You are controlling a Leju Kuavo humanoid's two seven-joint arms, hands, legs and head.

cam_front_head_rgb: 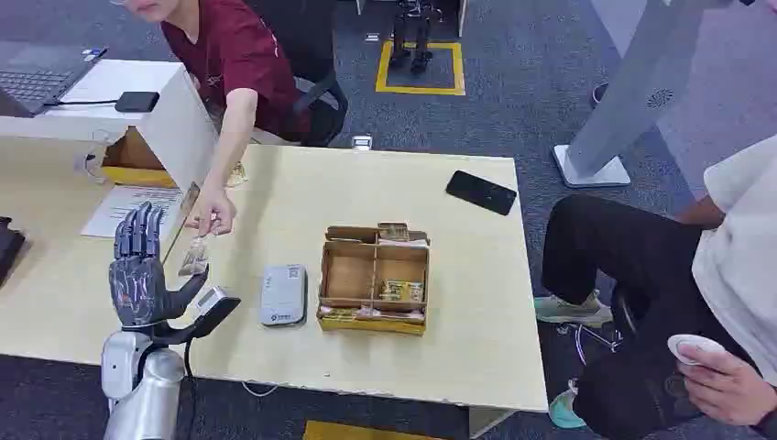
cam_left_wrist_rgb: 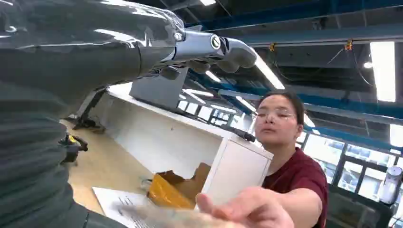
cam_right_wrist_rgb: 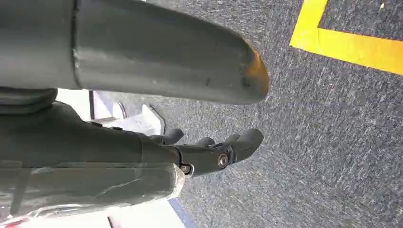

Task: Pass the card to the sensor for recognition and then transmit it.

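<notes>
Left hand raised above the bench, fingers spread upward, holding nothing. Card pinched in a person's hand, just beside the left hand's thumb. Sensor flat on the bench beside the cardboard box. Right hand hanging over carpet, fingers loosely apart, empty.

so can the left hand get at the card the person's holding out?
Probably yes. The left hand is raised, fingers spread, beside the card hanging from the person's hand, with nothing between them.
</notes>
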